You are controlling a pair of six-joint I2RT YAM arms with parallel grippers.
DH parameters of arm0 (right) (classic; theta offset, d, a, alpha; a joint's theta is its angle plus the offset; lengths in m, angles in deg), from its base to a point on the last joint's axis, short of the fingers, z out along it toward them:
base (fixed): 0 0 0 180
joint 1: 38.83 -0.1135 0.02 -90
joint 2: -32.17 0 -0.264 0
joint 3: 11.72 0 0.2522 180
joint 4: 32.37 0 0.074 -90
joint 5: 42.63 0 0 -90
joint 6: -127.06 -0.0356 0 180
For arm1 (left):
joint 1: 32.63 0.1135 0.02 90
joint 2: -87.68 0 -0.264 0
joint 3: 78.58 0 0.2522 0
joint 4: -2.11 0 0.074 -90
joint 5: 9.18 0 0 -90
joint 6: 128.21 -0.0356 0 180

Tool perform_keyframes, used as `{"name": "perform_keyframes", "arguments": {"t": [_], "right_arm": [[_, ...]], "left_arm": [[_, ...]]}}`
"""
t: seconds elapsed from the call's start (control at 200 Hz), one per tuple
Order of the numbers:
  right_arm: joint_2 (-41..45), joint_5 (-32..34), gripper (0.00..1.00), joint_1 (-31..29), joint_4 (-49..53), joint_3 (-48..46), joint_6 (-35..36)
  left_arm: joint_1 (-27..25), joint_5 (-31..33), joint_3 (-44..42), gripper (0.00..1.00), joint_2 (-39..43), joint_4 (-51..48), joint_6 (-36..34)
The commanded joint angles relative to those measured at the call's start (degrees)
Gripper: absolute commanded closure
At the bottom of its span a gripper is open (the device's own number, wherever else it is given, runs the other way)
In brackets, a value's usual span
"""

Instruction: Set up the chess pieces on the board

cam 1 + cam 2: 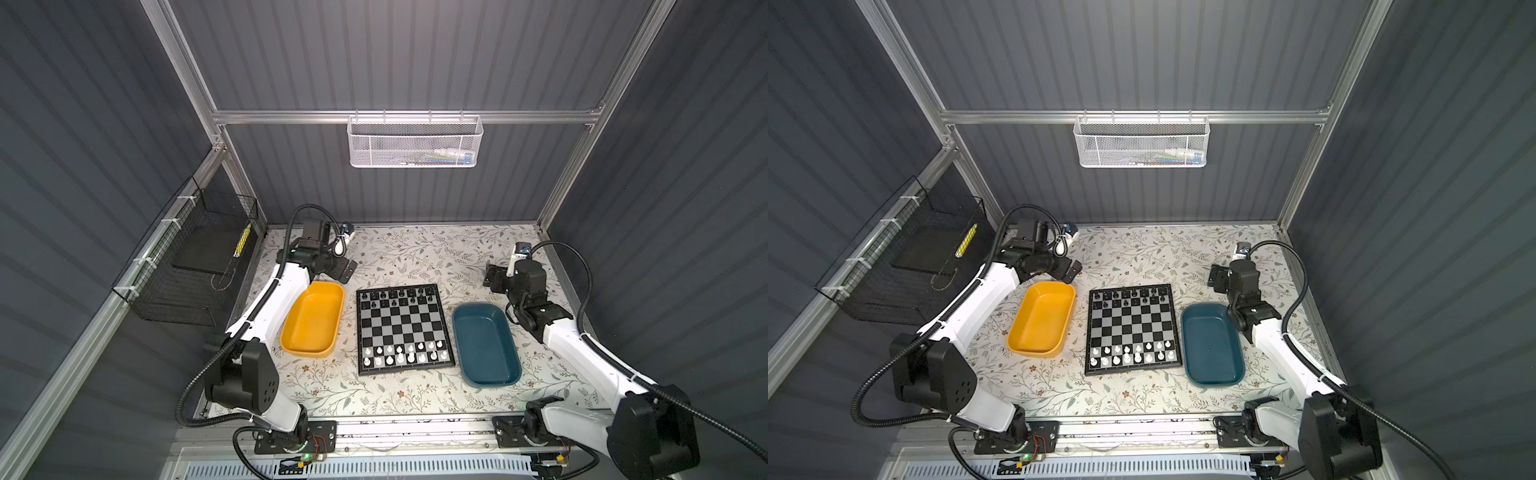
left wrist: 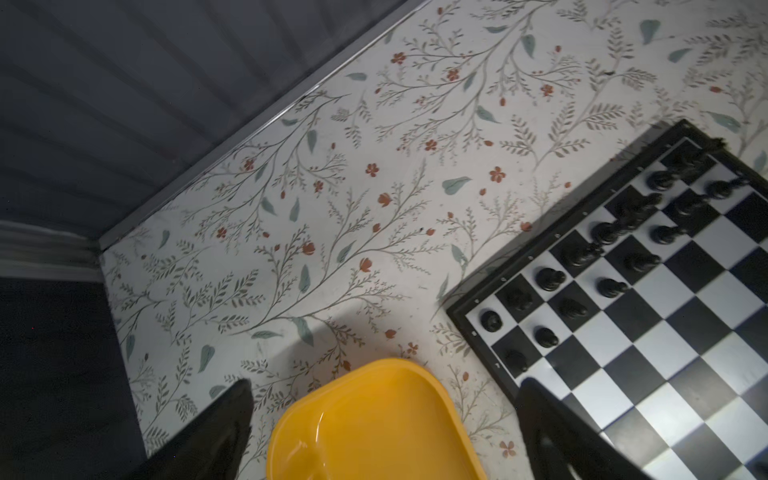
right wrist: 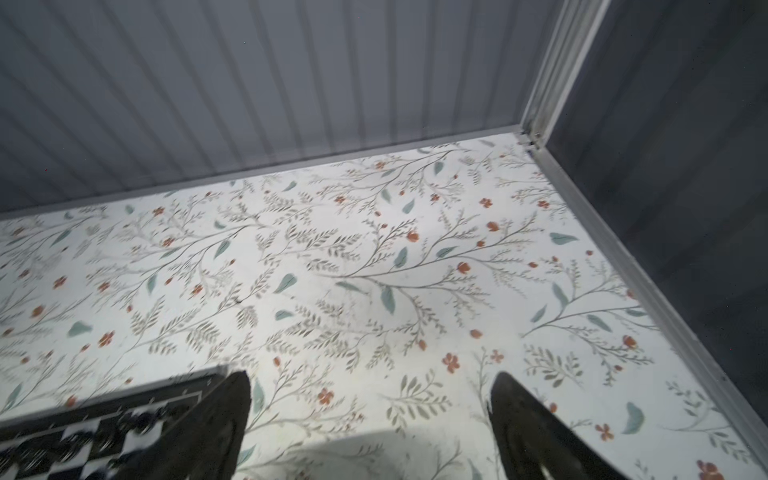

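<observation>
The board (image 1: pixel 401 328) (image 1: pixel 1133 328) lies mid-table between two trays. Several black chess pieces (image 1: pixel 395 296) (image 1: pixel 1128 296) fill its two far rows, and several white ones (image 1: pixel 405 353) (image 1: pixel 1133 353) stand on its two near rows. My left gripper (image 1: pixel 347 270) (image 1: pixel 1073 268) hangs open and empty past the yellow tray's far end, left of the board's far corner. In the left wrist view the gripper (image 2: pixel 386 384) frames the tray's end, with the black pieces (image 2: pixel 611 286) beside it. My right gripper (image 1: pixel 492 276) (image 1: pixel 1217 276) (image 3: pixel 372 376) is open and empty over bare tabletop by the board's far right corner (image 3: pixel 104 415).
An empty yellow tray (image 1: pixel 313 320) (image 2: pixel 374 428) lies left of the board and an empty teal tray (image 1: pixel 486 345) right of it. A black wire basket (image 1: pixel 195 266) hangs on the left wall. A white mesh basket (image 1: pixel 415 141) hangs on the back rail.
</observation>
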Motion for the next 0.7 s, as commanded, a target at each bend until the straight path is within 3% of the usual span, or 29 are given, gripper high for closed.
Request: {"name": "perform_keyframes", "arguments": {"t": [0.0,0.225,0.44,0.695], "right_arm": [[-2.4,-2.1,0.07,3.0,-8.3,-3.4,3.1],[-4.1,-5.6,0.04,8.8,-14.8,-7.4,5.5],[-3.7,-6.7,0.02,14.4,-25.5,-13.2,4.6],[-1.9,-12.3,0.01,17.8,-27.6,-18.8,5.0]], "left_arm": [[2.2,2.2,-3.8,0.0,2.0,7.3,6.1],[7.0,7.0,-12.9,0.01,3.6,19.4,12.3],[11.0,5.8,-23.1,0.0,4.0,33.4,17.0],[13.7,5.6,-33.3,0.01,3.6,47.3,18.1]]}}
